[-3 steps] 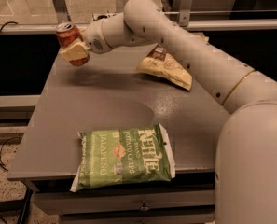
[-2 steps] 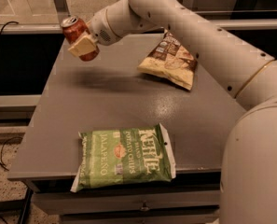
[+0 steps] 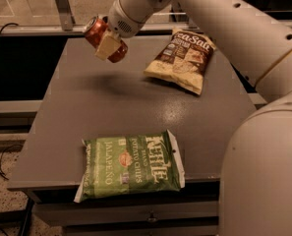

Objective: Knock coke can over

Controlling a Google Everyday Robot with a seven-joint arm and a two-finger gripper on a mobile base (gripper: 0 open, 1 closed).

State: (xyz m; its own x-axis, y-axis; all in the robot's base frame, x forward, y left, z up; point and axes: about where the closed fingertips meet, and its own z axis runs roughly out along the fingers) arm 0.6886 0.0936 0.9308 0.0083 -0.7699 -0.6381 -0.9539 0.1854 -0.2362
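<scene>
The coke can (image 3: pixel 96 28), a small red cylindrical aluminium soda can with a silver top rim, is seen in the single camera view towards 11 o'clock of the desk (image 3: pixel 111 112), a flat dark grey tabletop. The can is held clear of the surface and tilted, its silver rim pointing up towards 10 o'clock. A soft shadow is cast on the desk just below it, at 6 o'clock from the can.

The gripper (image 3: pixel 108 44) is found at the same spot, at the end of the smooth white robot arm (image 3: pixel 209 14) that reaches in from 2 o'clock. The can is pinched by the fingers (image 3: pixel 107 47); one cream-coloured pad is laid across the near side of the can, while the other is hidden behind it.

A brown and cream crinkled chip bag (image 3: pixel 184 59) is lying flat at 1 o'clock of the desk, well apart from the can. A green plastic bag of jalapeño potato chips (image 3: pixel 131 166) is lying flat at 6 o'clock, at the near edge of the desk. The rounded white robot body (image 3: pixel 263 171) fills the corner at 4 o'clock.
</scene>
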